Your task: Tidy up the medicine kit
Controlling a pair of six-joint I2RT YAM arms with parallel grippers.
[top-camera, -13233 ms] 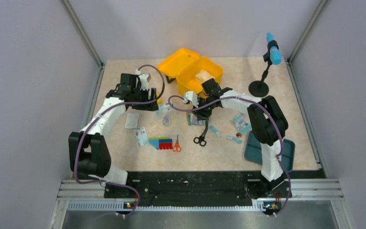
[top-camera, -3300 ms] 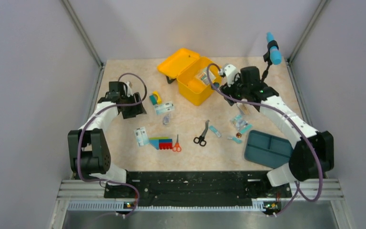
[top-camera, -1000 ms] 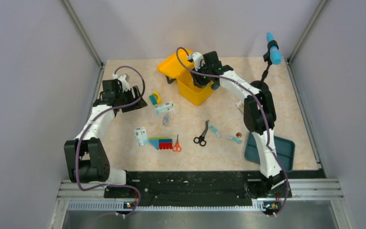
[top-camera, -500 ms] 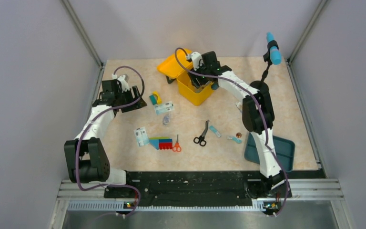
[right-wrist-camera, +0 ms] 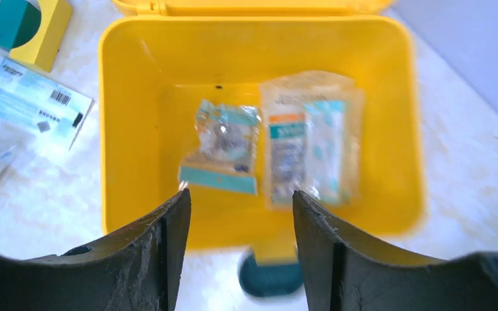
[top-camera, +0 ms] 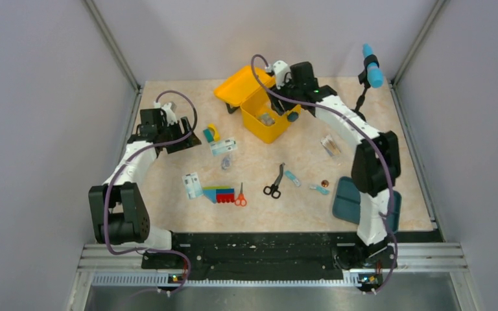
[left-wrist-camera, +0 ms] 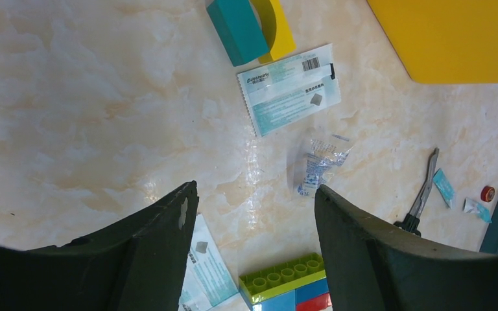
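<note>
- A dark teal tray [top-camera: 345,199] is lying at the near right of the table [top-camera: 298,214].
- Black scissors [top-camera: 274,183] are lying near the middle.
- Small orange scissors [top-camera: 240,195] are lying just beside a coloured toy block [top-camera: 218,194].
- A white and teal packet [top-camera: 224,146] is lying next to a teal and yellow block [top-camera: 211,133].
- A stand with a blue top [top-camera: 371,71] is standing at the far right.

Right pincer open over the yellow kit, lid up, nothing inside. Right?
Not empty: the right wrist view shows a small packet and a larger packet lying in the medicine kit. The right pincer is open over it, lid up.
</note>
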